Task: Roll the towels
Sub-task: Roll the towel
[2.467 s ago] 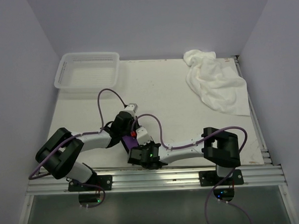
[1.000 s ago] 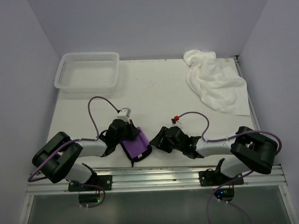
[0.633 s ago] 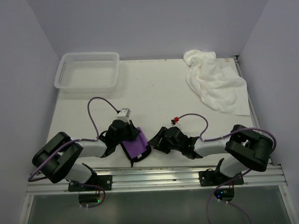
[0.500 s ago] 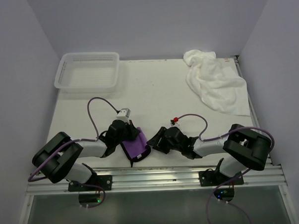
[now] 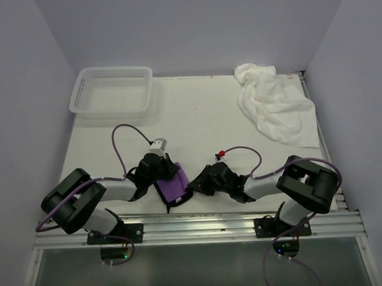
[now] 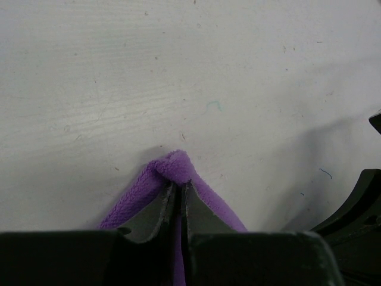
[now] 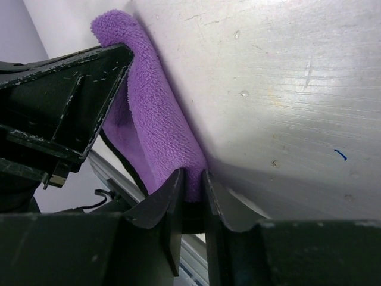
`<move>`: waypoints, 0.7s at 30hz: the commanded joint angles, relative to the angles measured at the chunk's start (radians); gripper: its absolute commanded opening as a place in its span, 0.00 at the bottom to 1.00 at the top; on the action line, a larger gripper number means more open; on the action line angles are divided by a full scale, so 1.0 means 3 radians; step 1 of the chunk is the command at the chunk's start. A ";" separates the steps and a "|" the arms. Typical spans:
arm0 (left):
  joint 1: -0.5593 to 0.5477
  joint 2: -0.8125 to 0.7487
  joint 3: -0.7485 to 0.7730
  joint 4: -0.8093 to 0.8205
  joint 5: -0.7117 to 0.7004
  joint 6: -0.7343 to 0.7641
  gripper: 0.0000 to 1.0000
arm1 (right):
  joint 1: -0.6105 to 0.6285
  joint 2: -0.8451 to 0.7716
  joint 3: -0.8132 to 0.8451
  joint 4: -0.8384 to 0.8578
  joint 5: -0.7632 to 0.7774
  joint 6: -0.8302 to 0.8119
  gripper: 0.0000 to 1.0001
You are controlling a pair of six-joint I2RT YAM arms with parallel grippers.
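Though unclear from above, wrist view shows right gripper (image 7: pixel 191 182) pinching purple towel (image 7: pixel 152 125).

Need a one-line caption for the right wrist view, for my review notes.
Right gripper pinching an edge of the purple towel against the white table.

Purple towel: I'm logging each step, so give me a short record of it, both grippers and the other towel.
purple towel: near edge of the table, mostly flat, right edge folded over
left gripper: shut on a fold of the purple towel
right gripper: pinching the purple towel's opposite edge
white towel: crumpled, far right corner, untouched
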 commanded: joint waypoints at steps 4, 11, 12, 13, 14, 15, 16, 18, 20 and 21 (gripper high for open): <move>-0.0023 0.0014 -0.0058 -0.0148 -0.0102 0.0040 0.00 | 0.0007 -0.0038 0.0119 -0.0200 -0.0065 -0.0251 0.12; -0.0023 -0.0011 -0.0002 -0.0209 -0.0097 0.0066 0.00 | 0.0083 -0.0048 0.0364 -0.0630 -0.0060 -0.0794 0.00; -0.0028 -0.0016 0.0009 -0.0219 -0.0087 0.0066 0.00 | 0.0104 -0.0053 0.0385 -0.0676 -0.0035 -0.0855 0.00; -0.0023 -0.0016 0.0034 -0.0229 -0.0082 0.0086 0.00 | 0.0155 -0.0058 0.0406 -0.0778 0.0006 -0.0987 0.00; -0.0023 -0.0026 0.0044 -0.0260 -0.0077 0.0091 0.00 | 0.0196 -0.0069 0.0431 -0.0860 0.0123 -0.1059 0.00; -0.0028 -0.0021 0.0060 -0.0275 -0.0077 0.0091 0.00 | 0.0277 -0.0094 0.0487 -0.0931 0.0205 -0.1126 0.00; -0.0023 -0.0016 0.0090 -0.0286 -0.0067 0.0101 0.00 | 0.0323 -0.0104 0.0518 -0.1064 0.0277 -0.1284 0.00; -0.0028 -0.0026 0.0121 -0.0322 -0.0041 0.0101 0.00 | 0.0476 -0.0125 0.0625 -0.1197 0.0522 -0.1433 0.00; -0.0018 -0.0031 0.0167 -0.0362 -0.0005 0.0096 0.01 | 0.0584 -0.0125 0.0763 -0.1422 0.0696 -0.1632 0.00; -0.0018 -0.0042 0.0187 -0.0383 0.0030 0.0091 0.02 | 0.0671 -0.0115 0.0809 -0.1524 0.0874 -0.1673 0.00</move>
